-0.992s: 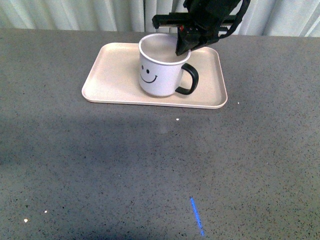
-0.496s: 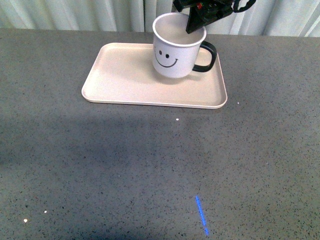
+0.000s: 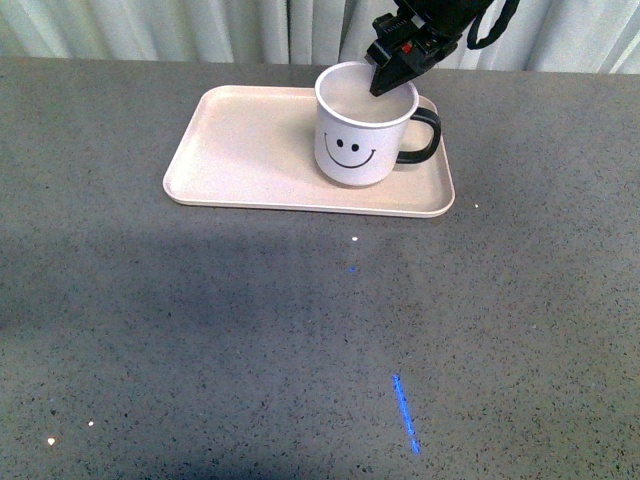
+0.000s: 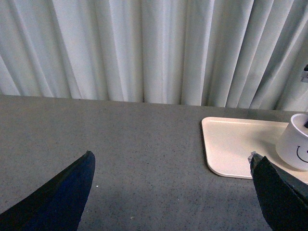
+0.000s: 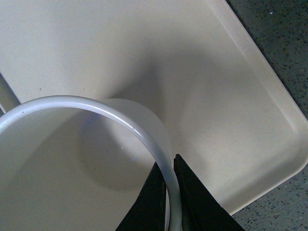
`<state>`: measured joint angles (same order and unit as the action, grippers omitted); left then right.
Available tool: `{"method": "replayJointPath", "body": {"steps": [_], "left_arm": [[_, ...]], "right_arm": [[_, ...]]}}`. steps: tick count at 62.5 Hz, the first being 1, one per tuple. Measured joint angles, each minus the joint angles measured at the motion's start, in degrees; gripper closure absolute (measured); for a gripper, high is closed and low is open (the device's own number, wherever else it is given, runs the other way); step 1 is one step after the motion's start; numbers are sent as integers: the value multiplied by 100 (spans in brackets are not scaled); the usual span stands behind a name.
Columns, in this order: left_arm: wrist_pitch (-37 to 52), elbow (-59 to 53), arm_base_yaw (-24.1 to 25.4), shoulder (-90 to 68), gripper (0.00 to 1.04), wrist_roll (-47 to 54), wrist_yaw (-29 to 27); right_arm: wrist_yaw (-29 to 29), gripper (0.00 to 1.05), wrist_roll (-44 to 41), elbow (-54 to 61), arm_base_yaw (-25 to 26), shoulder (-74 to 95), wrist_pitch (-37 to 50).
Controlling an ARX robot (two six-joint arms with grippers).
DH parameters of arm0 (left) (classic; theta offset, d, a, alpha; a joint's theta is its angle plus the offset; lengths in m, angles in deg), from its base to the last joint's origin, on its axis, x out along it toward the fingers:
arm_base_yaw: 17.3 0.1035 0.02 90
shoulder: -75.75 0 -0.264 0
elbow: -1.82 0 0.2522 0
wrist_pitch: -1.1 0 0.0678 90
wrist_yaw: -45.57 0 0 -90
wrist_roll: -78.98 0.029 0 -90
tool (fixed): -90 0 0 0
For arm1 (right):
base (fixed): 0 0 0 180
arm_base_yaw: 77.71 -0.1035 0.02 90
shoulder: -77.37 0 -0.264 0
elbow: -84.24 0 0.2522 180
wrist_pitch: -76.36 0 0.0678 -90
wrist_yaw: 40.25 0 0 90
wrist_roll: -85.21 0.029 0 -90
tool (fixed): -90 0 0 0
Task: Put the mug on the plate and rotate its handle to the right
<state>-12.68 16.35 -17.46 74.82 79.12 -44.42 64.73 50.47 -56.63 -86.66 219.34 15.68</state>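
Observation:
The white mug point(image 3: 357, 140) with a black smiley face stands upright on the right part of the cream plate point(image 3: 240, 150). Its black handle point(image 3: 424, 136) points right. My right gripper point(image 3: 388, 80) is shut on the mug's far right rim, one finger inside and one outside. In the right wrist view the fingers point(image 5: 192, 202) pinch the mug's rim point(image 5: 144, 139) over the plate point(image 5: 231, 96). My left gripper point(image 4: 171, 192) is open and empty, low over the table left of the plate point(image 4: 231, 144). The mug point(image 4: 296, 147) shows at that view's edge.
The grey speckled table point(image 3: 300, 330) stretches in front of the plate. Pale curtains point(image 3: 200, 30) hang along the far edge. A blue light streak point(image 3: 404, 412) lies on the table near the front.
The mug has moved to the right over the plate and come down again after being lifted. Its handle has turned from front-right to right.

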Motion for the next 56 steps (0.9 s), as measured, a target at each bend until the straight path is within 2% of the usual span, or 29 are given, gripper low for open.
{"method": "replayJointPath", "body": {"steps": [30,52,56], "left_arm": [[0,0,0,0,9,0,0],[0,0,0,0,9,0,0],[0,0,0,0,9,0,0]], "right_arm": [[7,103,-542,-662,-87,433,-433],[4,103,-896,-741,-129,468,-560],[-22,89,-977,-754,-131,470,-575]]}}
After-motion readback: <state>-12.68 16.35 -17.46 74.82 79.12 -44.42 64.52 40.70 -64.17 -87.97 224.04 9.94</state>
